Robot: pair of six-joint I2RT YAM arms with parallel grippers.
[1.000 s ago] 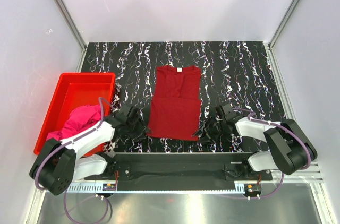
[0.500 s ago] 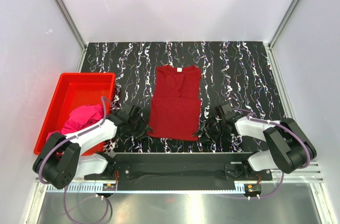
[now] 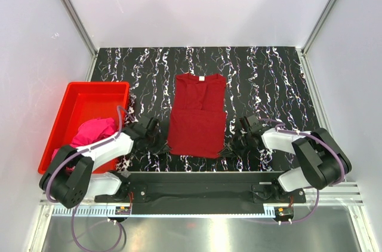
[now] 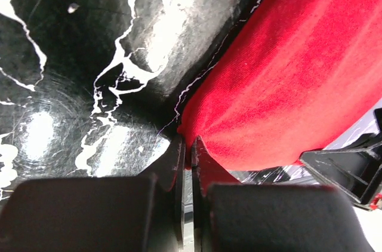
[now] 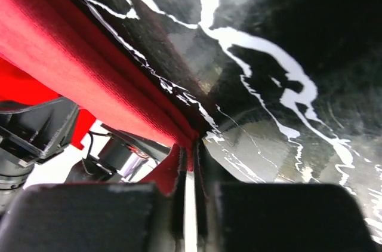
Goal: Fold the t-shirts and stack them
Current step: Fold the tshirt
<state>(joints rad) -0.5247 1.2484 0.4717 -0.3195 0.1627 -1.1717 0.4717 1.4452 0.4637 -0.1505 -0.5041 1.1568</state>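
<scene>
Crimson t-shirt (image 3: 197, 114) flat on counter (image 3: 268, 79). Left tool (image 4: 186, 149) and right tool (image 5: 190, 153) each pinched tight on a near hem corner. Fold seemingly starting; next, lift both corners evenly toward collar.

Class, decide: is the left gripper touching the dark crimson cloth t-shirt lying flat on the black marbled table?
Touching. The left wrist view shows the left gripper shut on the dark crimson cloth t-shirt, its corner pinched in the closed jaws.
</scene>
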